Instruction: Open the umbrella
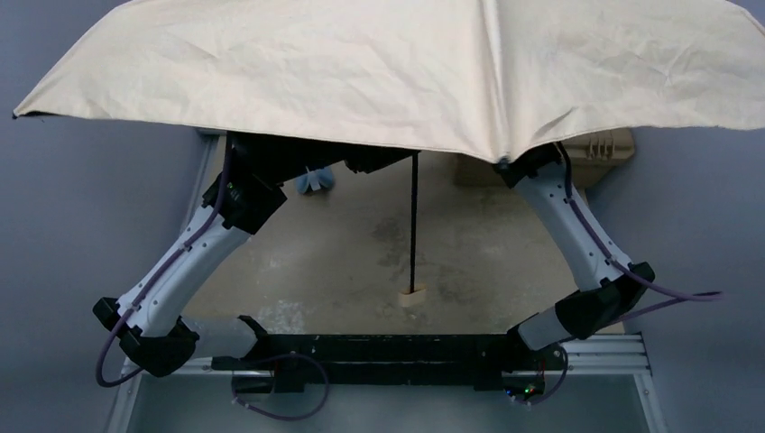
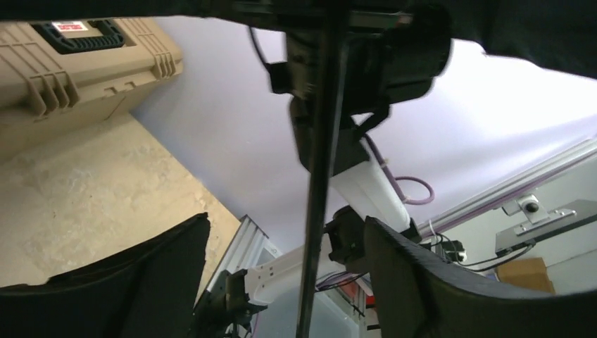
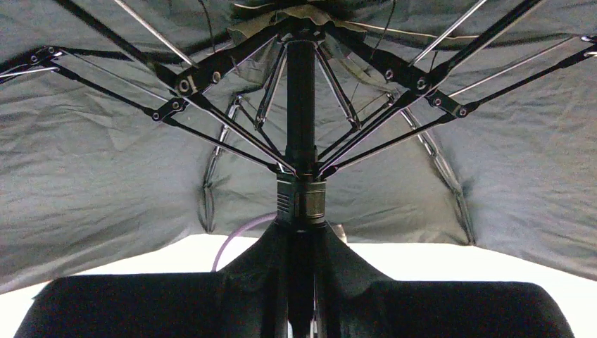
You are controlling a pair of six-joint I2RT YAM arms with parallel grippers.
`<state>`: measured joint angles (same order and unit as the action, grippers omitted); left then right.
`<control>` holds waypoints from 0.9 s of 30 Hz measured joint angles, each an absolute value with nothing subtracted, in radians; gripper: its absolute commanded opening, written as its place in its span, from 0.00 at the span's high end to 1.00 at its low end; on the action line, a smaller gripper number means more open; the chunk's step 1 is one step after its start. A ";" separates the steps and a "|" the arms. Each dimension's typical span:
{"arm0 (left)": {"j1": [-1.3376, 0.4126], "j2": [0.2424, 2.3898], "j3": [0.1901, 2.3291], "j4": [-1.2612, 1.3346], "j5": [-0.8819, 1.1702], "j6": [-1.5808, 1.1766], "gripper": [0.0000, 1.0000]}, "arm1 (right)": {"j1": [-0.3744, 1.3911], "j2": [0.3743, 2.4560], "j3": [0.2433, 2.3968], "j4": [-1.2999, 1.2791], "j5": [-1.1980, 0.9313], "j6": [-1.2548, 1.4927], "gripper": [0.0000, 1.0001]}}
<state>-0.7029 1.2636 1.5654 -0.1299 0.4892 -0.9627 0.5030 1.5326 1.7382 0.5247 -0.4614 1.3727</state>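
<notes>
The umbrella [image 1: 397, 63] is spread wide, its beige canopy covering the far side of the top view. Its thin black shaft [image 1: 415, 221] runs down to a small cream handle [image 1: 413, 298] at the table. From the right wrist view I see the black underside [image 3: 105, 176], the ribs and the runner [image 3: 300, 201]. My right gripper [image 3: 300, 243] is shut on the shaft just below the runner. My left gripper [image 2: 287, 222] is open, and the shaft [image 2: 317, 197] passes between its fingers without touching them. My right gripper is hidden and my left one partly hidden under the canopy in the top view.
A tan hard toolbox [image 2: 70, 63] sits at the far right of the table [image 1: 343, 262], partly under the canopy [image 1: 595, 149]. A small blue pouch [image 1: 314, 180] lies near my left arm. The arms' metal base rail [image 1: 397, 347] runs along the near edge.
</notes>
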 measured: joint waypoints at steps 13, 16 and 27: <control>-0.820 1.334 1.799 -0.334 0.314 -0.751 0.22 | 0.606 1.402 1.793 0.226 -0.278 1.073 1.00; -0.828 1.349 1.806 -0.338 0.271 -0.720 0.32 | 0.633 1.412 1.793 0.170 -0.260 1.047 1.00; -0.832 1.393 1.866 -0.437 0.151 -0.712 1.00 | 0.667 1.407 1.702 0.185 -0.225 1.008 0.91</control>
<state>-0.8322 1.3930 1.8660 -0.4370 0.1513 -0.7124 0.6674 1.4067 1.7023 0.1852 -0.2253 1.0080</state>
